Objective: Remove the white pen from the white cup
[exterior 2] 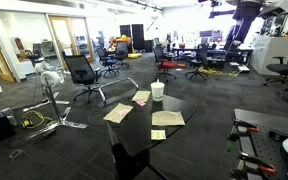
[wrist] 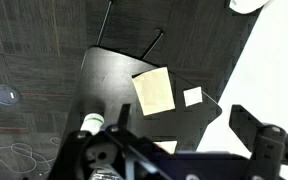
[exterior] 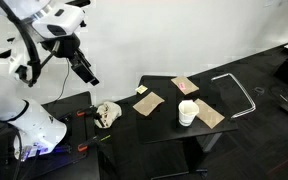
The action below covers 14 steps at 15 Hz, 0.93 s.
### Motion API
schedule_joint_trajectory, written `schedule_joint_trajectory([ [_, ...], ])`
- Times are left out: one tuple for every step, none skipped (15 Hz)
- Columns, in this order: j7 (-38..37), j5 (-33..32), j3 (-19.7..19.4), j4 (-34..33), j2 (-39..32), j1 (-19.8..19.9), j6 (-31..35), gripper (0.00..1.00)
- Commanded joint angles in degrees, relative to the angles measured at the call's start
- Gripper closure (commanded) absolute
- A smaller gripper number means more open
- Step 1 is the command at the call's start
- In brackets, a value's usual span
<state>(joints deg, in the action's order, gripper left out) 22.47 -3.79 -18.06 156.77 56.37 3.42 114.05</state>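
Note:
The white cup [exterior: 187,112] stands on the black table [exterior: 164,125], among tan paper pieces; it also shows in an exterior view [exterior 2: 157,91]. The white pen is too small to make out at the cup in either exterior view. My gripper [exterior: 87,72] hangs high in the air, well off to the side of the table and far from the cup, and looks open and empty. In the wrist view its dark fingers [wrist: 184,140] stand apart above the table's edge, with a tan paper [wrist: 154,90] and a small white note [wrist: 192,96] below. The cup is in the wrist view.
Several tan papers [exterior: 148,101] lie around the cup. A pale lumpy object [exterior: 107,113] sits on a low black cart near the robot base. A bent metal frame [exterior: 239,90] stands beyond the table. Office chairs [exterior 2: 81,70] stand on the carpet behind.

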Motion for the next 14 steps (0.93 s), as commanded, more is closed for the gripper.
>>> schedule_joint_trajectory([
  [-3.77,0.05,2.55,-0.40,-3.97,0.51,4.92,0.00],
  [-6.08,-0.21,3.80,-0.48,-5.70,0.85,8.34,0.00],
  [-8.18,-0.31,4.73,-0.49,-7.37,1.17,11.71,0.00],
  [-10.68,-0.41,5.97,-1.01,-9.79,1.46,15.09,0.00],
  [-12.89,-0.72,7.15,-1.24,-11.95,1.95,18.49,0.00],
  [-15.30,-0.91,8.33,-1.68,-14.50,2.53,21.88,0.00],
  [-18.04,-1.45,9.92,-2.18,-17.17,3.59,25.24,0.00],
  [-20.56,-1.75,11.20,-2.68,-19.71,4.58,28.16,0.00],
  [-23.39,-2.14,12.55,-3.16,-22.50,5.89,31.15,0.00],
  [-26.14,-2.58,13.90,-3.74,-25.25,7.26,33.54,0.00],
  [-29.31,-3.39,15.53,-4.52,-27.84,9.00,35.55,0.00],
  [-32.53,-4.41,17.10,-5.40,-30.10,10.76,36.69,0.00],
  [-35.58,-5.50,18.50,-6.46,-32.13,12.38,37.21,0.00],
  [-38.69,-6.85,19.87,-7.84,-34.15,14.02,37.18,0.00],
])
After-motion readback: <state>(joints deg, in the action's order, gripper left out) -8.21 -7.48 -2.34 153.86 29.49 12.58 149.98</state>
